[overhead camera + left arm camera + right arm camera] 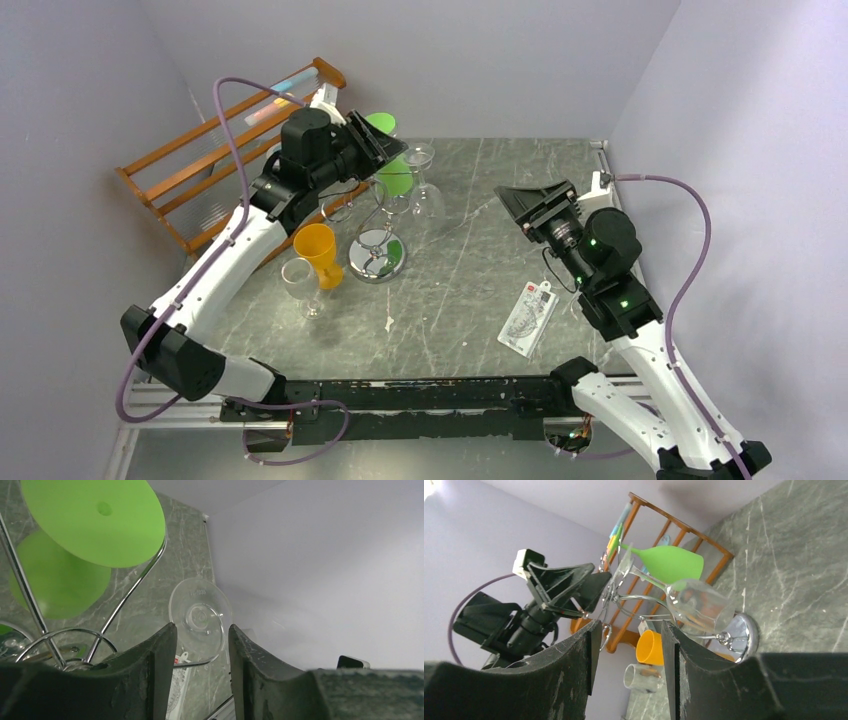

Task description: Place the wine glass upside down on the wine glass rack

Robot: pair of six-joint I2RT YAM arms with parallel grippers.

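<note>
The wine glass (425,198) hangs upside down on the wine glass rack (395,262). Its foot is caught up in one of the curled chrome arms, and its bowl points down on the right side of the stem. A green glass (392,172) hangs just to the left of it on the same rack, also inverted.

The left gripper (201,630) sits just beside the clear foot with its fingers spread. Nothing is between them (the foot shows through the gap, beyond the tips). On the marble table (480,270), an orange cup (318,255) stands nearer than the rack and to its left, with an upright clear glass (300,280) just beside it. A brown wooden rack (190,170) leans in the far left corner.

The right gripper (626,625) hangs well off to the right, fingers apart and empty. A white packet (527,318) lies near it on the table.
</note>
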